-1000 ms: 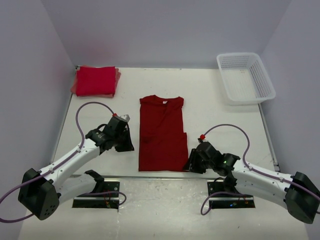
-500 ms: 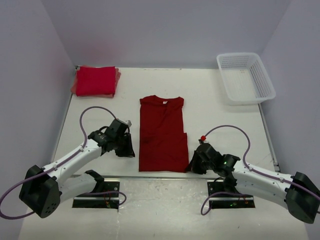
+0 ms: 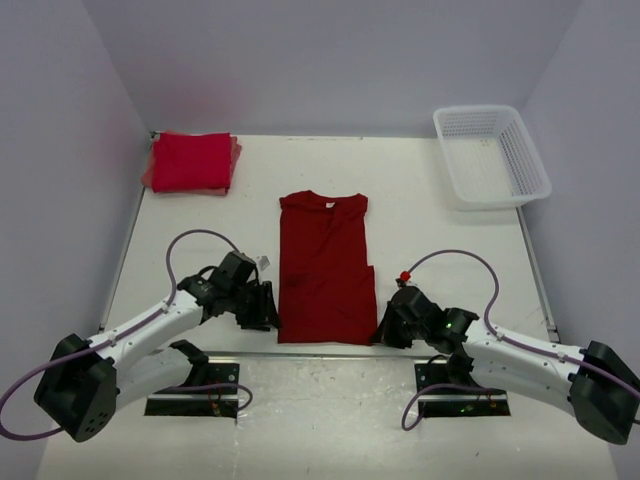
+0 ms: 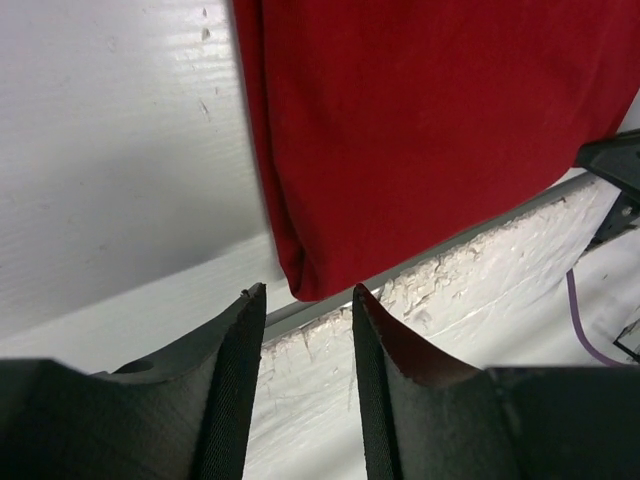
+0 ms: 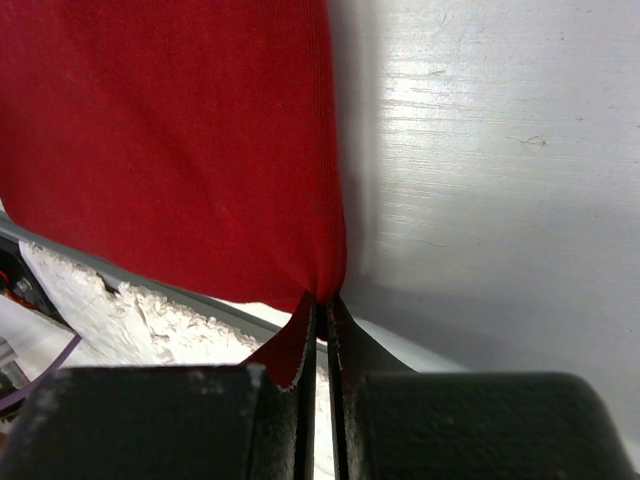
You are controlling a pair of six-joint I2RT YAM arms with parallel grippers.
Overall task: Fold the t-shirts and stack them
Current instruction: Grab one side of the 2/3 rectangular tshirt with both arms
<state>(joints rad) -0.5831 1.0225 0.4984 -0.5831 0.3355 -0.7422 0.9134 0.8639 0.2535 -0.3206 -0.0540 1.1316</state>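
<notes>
A dark red t-shirt (image 3: 324,265), folded lengthwise into a narrow strip, lies mid-table with its collar away from me. My left gripper (image 3: 268,312) sits at the shirt's near-left corner. In the left wrist view that gripper (image 4: 308,292) is open, the hem corner of the t-shirt (image 4: 420,120) lying just beyond its fingertips and nothing between them. My right gripper (image 3: 383,325) is at the near-right corner. The right wrist view shows that gripper (image 5: 322,300) shut on the corner of the t-shirt (image 5: 170,140). A stack of folded bright red t-shirts (image 3: 191,161) rests at the far left.
A white lattice basket (image 3: 490,155) stands at the far right corner. The table's near edge rail (image 3: 300,352) runs just below the shirt's hem, close under both grippers. Grey walls close in the left, right and back sides.
My left gripper has travelled down and right to the shirt's near-left corner and opened. My right gripper has closed on the near-right corner.
</notes>
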